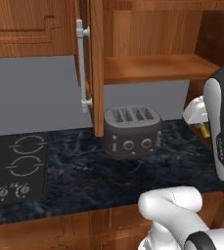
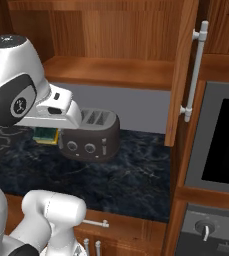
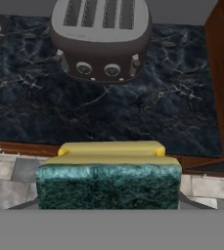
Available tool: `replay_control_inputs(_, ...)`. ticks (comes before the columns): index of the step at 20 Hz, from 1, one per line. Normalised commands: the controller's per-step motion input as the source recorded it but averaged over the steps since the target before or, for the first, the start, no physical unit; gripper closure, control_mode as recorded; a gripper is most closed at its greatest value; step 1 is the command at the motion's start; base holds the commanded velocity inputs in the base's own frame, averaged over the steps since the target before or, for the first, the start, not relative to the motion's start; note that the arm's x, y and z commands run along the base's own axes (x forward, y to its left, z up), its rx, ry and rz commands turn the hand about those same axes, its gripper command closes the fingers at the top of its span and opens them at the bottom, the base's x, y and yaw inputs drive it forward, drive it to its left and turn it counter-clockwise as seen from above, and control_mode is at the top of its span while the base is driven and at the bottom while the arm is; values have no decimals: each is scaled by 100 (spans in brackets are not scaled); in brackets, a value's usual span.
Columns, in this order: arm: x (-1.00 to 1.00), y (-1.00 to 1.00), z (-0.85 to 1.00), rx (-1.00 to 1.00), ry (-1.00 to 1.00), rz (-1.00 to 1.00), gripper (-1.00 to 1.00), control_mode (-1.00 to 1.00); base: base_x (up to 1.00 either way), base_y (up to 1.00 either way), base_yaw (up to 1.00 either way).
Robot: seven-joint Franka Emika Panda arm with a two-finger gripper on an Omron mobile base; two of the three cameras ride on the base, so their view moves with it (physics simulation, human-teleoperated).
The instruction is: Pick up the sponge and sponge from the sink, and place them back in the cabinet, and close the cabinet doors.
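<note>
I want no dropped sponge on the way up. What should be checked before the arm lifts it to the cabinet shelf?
1. Sponge held in the jaws: ok, it sits between them.
2. Cabinet doors open: ok.
3. Shelf has free room: ok, bare where visible.
4. Toaster below the shelf, clear of the path: cannot tell.
5. Second sponge's place: cannot tell.

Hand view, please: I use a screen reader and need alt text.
A green-and-yellow sponge fills the foreground, held in the shut pincer. Beyond it lies a dark marbled counter with a grey four-slot toaster standing at the back.
</note>
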Motion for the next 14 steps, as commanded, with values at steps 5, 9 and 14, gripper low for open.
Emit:
replay_control_inputs(5, 0, 0, 0, 0, 0, 0, 100, 100, 0, 0, 0)
replay_control_inputs(9, 0, 0, 0, 0, 0, 0, 100, 100, 0, 0, 0)
replay_control_inputs(14, 14, 0, 44, 0, -5, -3, 100, -100, 0, 0, 0)
